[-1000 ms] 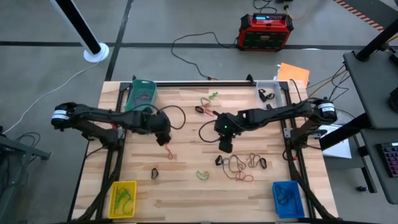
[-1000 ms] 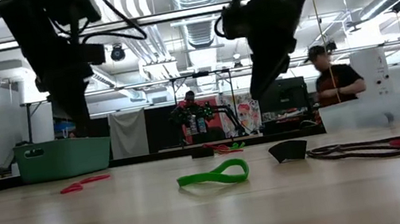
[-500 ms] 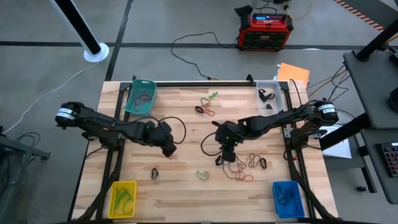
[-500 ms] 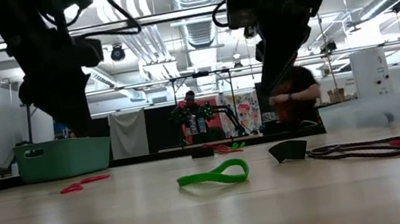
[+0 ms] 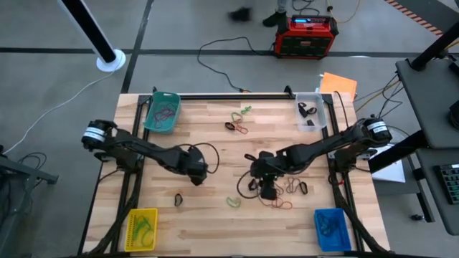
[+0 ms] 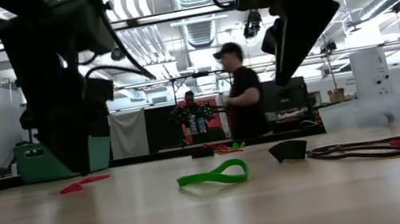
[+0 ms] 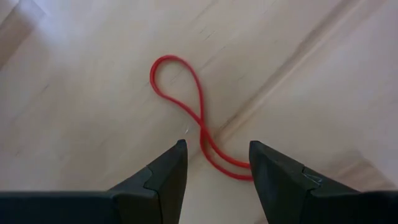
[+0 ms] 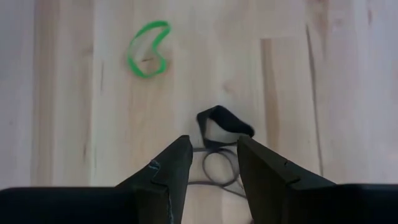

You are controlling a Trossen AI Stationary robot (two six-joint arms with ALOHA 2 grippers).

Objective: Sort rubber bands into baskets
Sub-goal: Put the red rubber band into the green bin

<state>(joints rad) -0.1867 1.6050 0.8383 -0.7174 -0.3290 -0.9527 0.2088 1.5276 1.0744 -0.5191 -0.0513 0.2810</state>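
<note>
The left gripper [image 7: 214, 163] is hovering released over a thin red rubber loop [image 7: 193, 118]; the right gripper [image 8: 214, 163], released, is poised over a flat black rubber band [image 8: 224, 124], with a green rubber band [image 8: 148, 50] at 11 o'clock.

A red rubber band [image 7: 186, 112] lies on the pale wood bench [image 5: 215, 143] just ahead of the dark left hand [image 7: 214, 158]. Ahead of the dark right hand [image 8: 211, 155] lie a black band [image 8: 225, 124] and, farther off, a green band [image 8: 148, 50].
</note>
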